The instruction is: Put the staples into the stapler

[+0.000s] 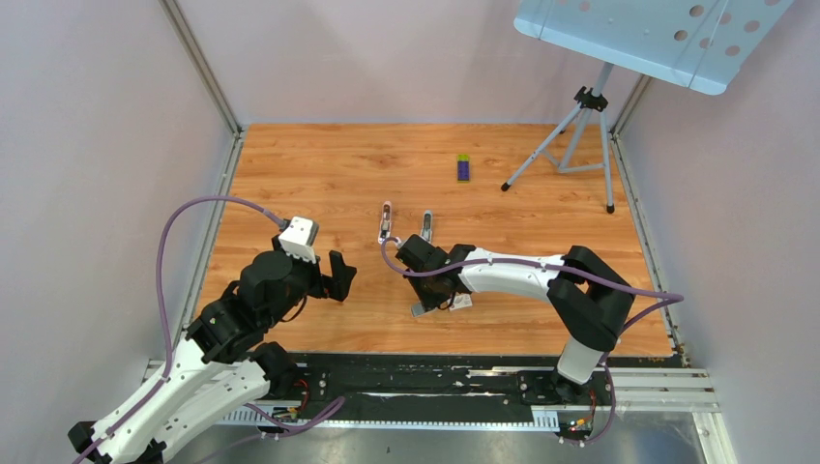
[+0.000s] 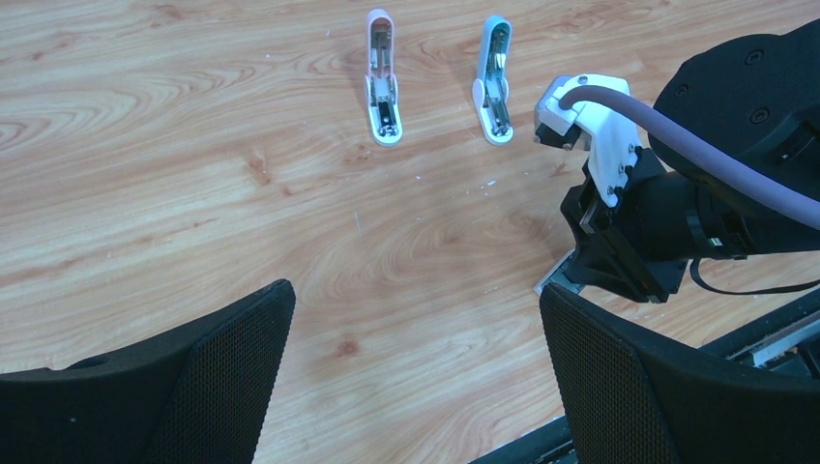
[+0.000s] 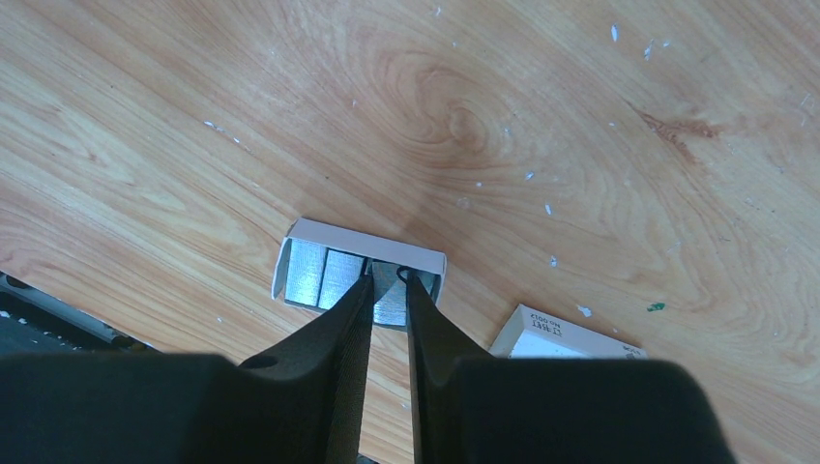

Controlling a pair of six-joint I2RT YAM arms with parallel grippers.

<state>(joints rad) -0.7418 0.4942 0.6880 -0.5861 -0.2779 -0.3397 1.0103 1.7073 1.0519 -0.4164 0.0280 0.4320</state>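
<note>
Jaws, right gripper (image 3: pixel 389 282): narrowed to either side of one grey strip of the staples (image 3: pixel 390 309); whether they pinch it cannot be told. Jaws, left gripper (image 2: pixel 416 304): spread wide above the table (image 2: pixel 145 145). Staples: side by side in white box (image 3: pixel 367 235) by the near edge, long axes in line with the right fingers. Pink stapler (image 2: pixel 383 92), blue stapler (image 2: pixel 495 87): opened, parallel.

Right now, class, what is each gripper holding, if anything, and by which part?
Left gripper: nothing, jaws open. Right gripper: jaws pinch one strip of staples by its opposite sides, inside the white box.
</note>
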